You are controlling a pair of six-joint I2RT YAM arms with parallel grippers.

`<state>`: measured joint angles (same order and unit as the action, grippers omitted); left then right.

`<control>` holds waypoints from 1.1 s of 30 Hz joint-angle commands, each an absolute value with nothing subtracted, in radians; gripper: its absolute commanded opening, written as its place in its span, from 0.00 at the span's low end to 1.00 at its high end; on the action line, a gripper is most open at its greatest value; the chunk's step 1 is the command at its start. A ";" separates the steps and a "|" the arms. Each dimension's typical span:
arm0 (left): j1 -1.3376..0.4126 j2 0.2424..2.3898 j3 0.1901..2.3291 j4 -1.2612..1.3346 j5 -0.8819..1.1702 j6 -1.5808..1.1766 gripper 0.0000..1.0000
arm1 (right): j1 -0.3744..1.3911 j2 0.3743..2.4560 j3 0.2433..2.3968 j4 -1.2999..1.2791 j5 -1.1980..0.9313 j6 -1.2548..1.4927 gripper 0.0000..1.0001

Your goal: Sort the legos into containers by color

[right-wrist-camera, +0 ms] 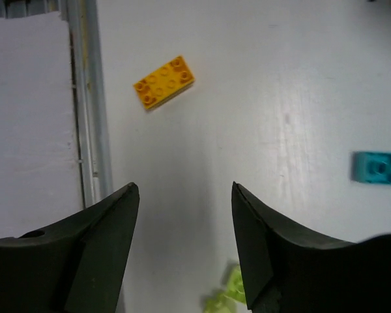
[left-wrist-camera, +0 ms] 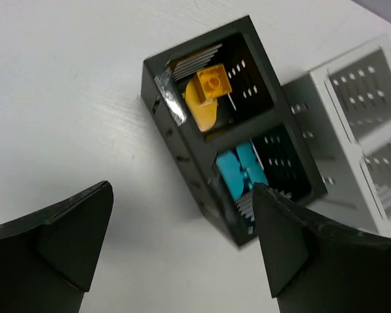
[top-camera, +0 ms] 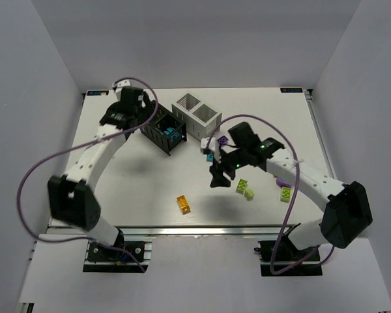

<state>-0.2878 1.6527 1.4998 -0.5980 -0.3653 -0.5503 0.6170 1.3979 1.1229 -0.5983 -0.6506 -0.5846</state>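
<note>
**Q:** Big stuff first?
**A:** The black box (top-camera: 163, 132) and white box (top-camera: 197, 114) sit side by side at the far part of the table (top-camera: 143, 189). My left gripper (left-wrist-camera: 181, 187) hangs over the black one, jaws wide and empty. I'd say it's placed for drops.

**Q:** Right side?
**A:** The right gripper (right-wrist-camera: 184, 187) is spread too and holds nothing. It's well above the loose bricks, probably lining up a pick.

**Q:** Do the wrist views add anything?
**A:** Left wrist shows the orange piece (left-wrist-camera: 212, 85) and teal piece (left-wrist-camera: 238, 171) in separate compartments. Right wrist shows the orange brick (right-wrist-camera: 164, 81) and teal brick (right-wrist-camera: 380, 167) on the table. Only the top view shows the purple brick (top-camera: 220, 139).
</note>
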 commanded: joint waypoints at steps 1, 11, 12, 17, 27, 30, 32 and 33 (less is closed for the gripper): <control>-0.282 1.421 1.332 -0.548 -0.301 -0.604 0.97 | 0.736 1.439 1.103 -0.562 -0.548 -0.485 0.63; -0.282 0.904 0.839 -0.597 -0.313 -0.811 0.98 | 1.018 1.689 1.233 -0.518 -0.163 -0.075 0.76; -0.282 0.875 0.813 -0.604 -0.314 -0.819 0.98 | 1.034 1.715 1.239 -0.518 -0.141 -0.058 0.79; -0.282 0.741 0.772 -0.676 -0.331 -0.853 0.98 | 1.091 1.761 1.255 -0.509 -0.147 0.086 0.86; -0.282 0.630 0.701 -0.719 -0.328 -0.894 0.98 | 1.114 1.873 1.362 -0.468 -0.101 0.179 0.89; -0.282 0.623 0.698 -0.729 -0.333 -0.899 0.98 | 1.120 1.920 1.414 -0.469 -0.071 0.199 0.89; -0.282 0.620 0.703 -0.735 -0.339 -0.900 0.98 | 1.126 1.945 1.427 -0.469 -0.040 0.196 0.89; -0.282 0.615 0.704 -0.744 -0.342 -0.900 0.98 | 1.130 1.953 1.433 -0.474 -0.016 0.195 0.89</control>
<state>-0.2871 0.6323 0.6994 -0.7189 -0.3195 -0.8894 1.1130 1.9305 1.3884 -0.4858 -0.0845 0.1688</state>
